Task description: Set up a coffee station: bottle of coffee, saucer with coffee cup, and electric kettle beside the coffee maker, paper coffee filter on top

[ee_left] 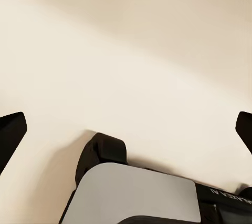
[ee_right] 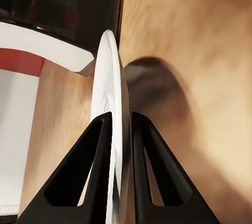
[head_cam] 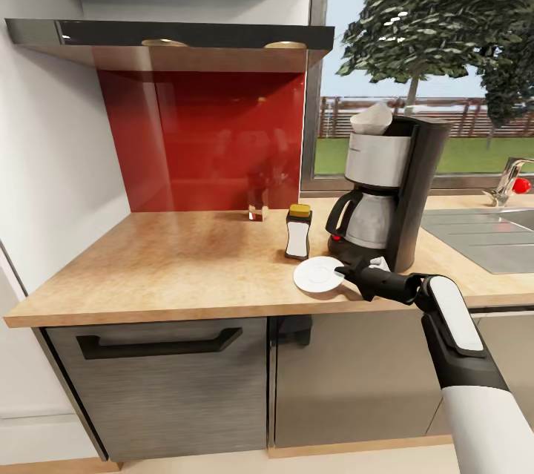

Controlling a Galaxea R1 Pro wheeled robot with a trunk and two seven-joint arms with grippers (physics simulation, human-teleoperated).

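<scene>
step in hand: placing the saucer (head_cam: 318, 274). right gripper (head_cam: 345, 271) has its fingers (ee_right: 102, 166) clamped on the saucer rim, one finger each side of the plate edge, clear in the right wrist view. in the head view the saucer sits lower centre of the frame, just in front of the coffee maker (head_cam: 389, 188) and right of the bottle (head_cam: 298, 232). it looks at or just above the counter (head_cam: 170, 259); can't tell if it's fully resting, though a shadow sits tight under it.

state of the rest, judged from the frame:
- coffee maker on the counter, centre right, sink (head_cam: 489, 233) beyond it at the right edge
- filter (head_cam: 371, 119) already on top of the maker
- bottle already down next to the maker, upright
- small brownish glass (head_cam: 256, 211) at the red backsplash, not part of the job

left gripper (ee_left: 126, 129): fingertips at opposite edges of its wrist view, so fingers wide apart, holding nothing, pointed at a plain pale surface.

next move, my call: settle the saucer flat, part the fingers, back the arm out low toward the frame's lower right without dragging the plate. saucer is close to the counter edge, so a nudge on release could push it off-spot. then fetch cup and kettle.
</scene>
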